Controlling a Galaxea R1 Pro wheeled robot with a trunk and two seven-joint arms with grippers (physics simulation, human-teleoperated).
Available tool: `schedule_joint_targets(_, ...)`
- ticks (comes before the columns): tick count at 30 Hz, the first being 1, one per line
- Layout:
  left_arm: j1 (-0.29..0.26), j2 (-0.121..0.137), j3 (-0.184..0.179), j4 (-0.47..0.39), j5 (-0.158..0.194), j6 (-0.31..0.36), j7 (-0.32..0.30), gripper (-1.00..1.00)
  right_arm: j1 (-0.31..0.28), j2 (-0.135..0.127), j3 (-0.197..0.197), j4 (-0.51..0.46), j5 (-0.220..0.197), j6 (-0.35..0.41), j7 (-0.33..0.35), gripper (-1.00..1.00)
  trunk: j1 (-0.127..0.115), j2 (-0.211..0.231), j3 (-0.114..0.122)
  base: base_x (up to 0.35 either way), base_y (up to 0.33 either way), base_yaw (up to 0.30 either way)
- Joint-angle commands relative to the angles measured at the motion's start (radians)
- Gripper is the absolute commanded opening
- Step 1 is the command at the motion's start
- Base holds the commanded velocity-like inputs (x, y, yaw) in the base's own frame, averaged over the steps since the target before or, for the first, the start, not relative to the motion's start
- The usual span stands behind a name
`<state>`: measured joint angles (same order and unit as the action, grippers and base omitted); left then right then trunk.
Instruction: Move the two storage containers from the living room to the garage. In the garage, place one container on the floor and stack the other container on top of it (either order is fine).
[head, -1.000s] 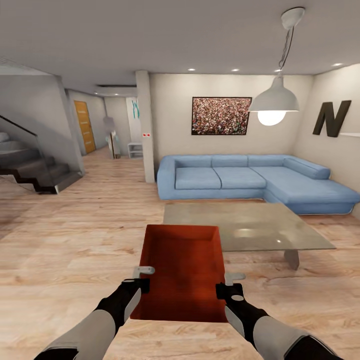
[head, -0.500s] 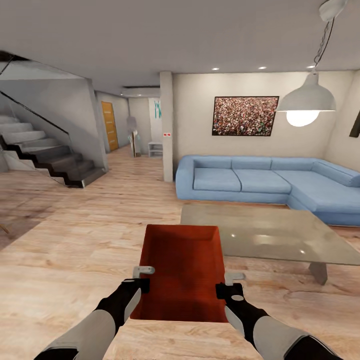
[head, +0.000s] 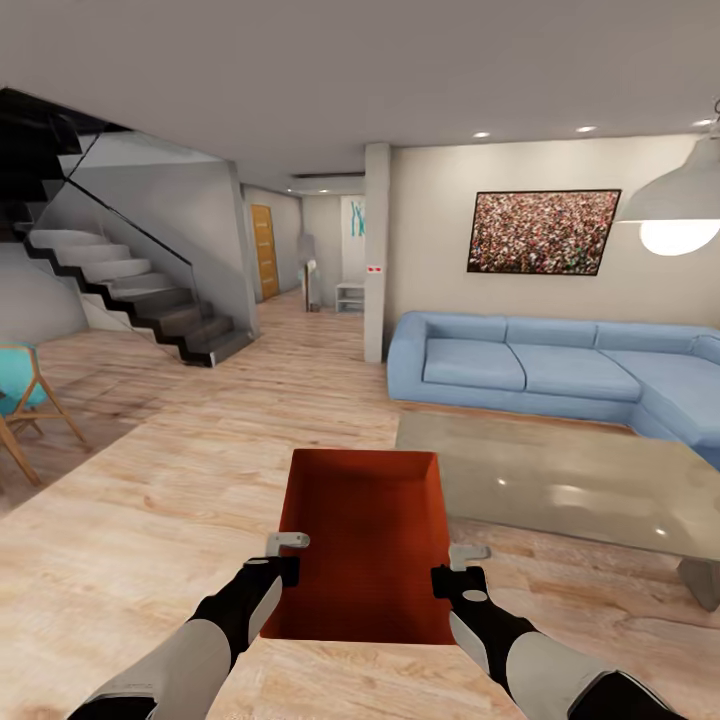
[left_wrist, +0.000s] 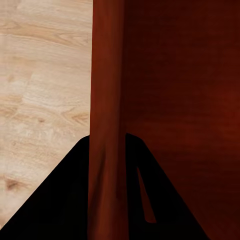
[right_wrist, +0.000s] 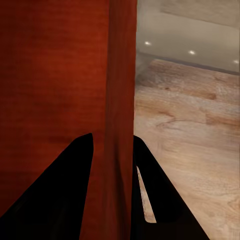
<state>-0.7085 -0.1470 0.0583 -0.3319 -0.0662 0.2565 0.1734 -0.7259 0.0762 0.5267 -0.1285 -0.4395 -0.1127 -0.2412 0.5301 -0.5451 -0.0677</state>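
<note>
Left hand (head: 283, 562) and right hand (head: 457, 574) each clamp a side wall of the storage container (head: 362, 545), carried above the living-room floor (head: 150, 520); uneven grip could let it slip.

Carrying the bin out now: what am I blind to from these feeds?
- Floor under the storage container, head view: the bin covers it.
- Coffee table far end: cut by the frame edge.
- Left gripper and right gripper pad contact, wrist views: dark fingers straddle the walls.
</note>
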Motion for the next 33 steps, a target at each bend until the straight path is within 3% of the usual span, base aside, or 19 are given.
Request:
schedule_joint_targets(1,0.000,-0.003,0.017,0.002,-0.011,0.007,0.005,-1.00,-0.001,0.001,0.002,-0.017,0.004,-0.012,-0.029,-1.00,0.000,-0.002,-0.002,0.000,0.000,0.270)
schedule_joint_targets(26,0.000,-0.003,0.017,0.002,-0.011,0.007,0.005,-1.00,-0.001,0.001,0.002,-0.017,0.004,-0.012,-0.029,-1.00,0.000,-0.002,-0.002,0.000,0.000,0.269)
schedule_joint_targets(33,0.000,-0.003,0.017,0.002,-0.011,0.007,0.005,-1.00,-0.001,0.001,0.004,-0.017,0.004,-0.012,-0.029,-1.00,0.000,-0.002,-0.002,0.000,0.000,0.046)
